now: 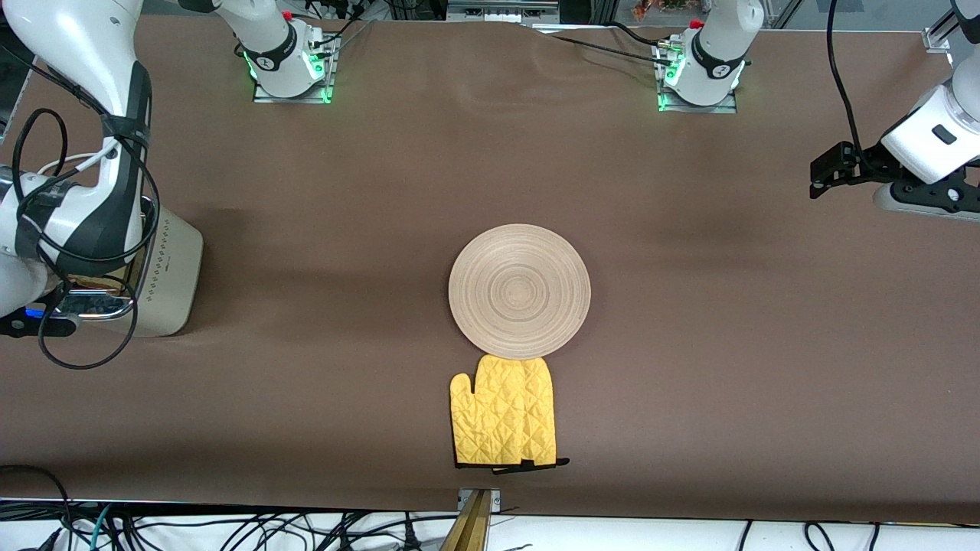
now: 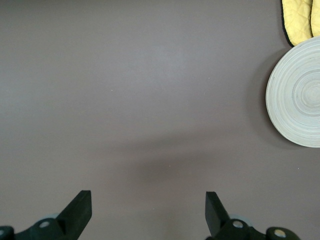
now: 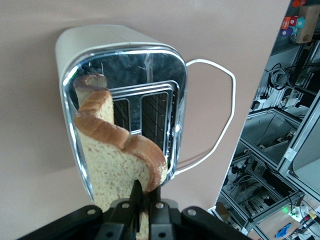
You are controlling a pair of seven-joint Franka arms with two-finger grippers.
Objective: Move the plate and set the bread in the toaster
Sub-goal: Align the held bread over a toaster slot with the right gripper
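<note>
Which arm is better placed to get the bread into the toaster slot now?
The right. The right gripper is shut on the bread directly over the toaster and its slots. The left gripper hangs open over bare table near its own end, far from the toaster, holding nothing.

Both Franka arms are glossy white with dark grey joint bands, and each round base sits on a metal plate lit by green lights, with a small red part beside it. Black cables loop loosely around the right arm [image 1: 73,199], and one black cable hangs to the left arm [image 1: 930,141]. The left gripper [image 2: 147,210] has matte black, wedge-shaped fingers [image 2: 80,210] with pale screw heads at their roots.
</note>
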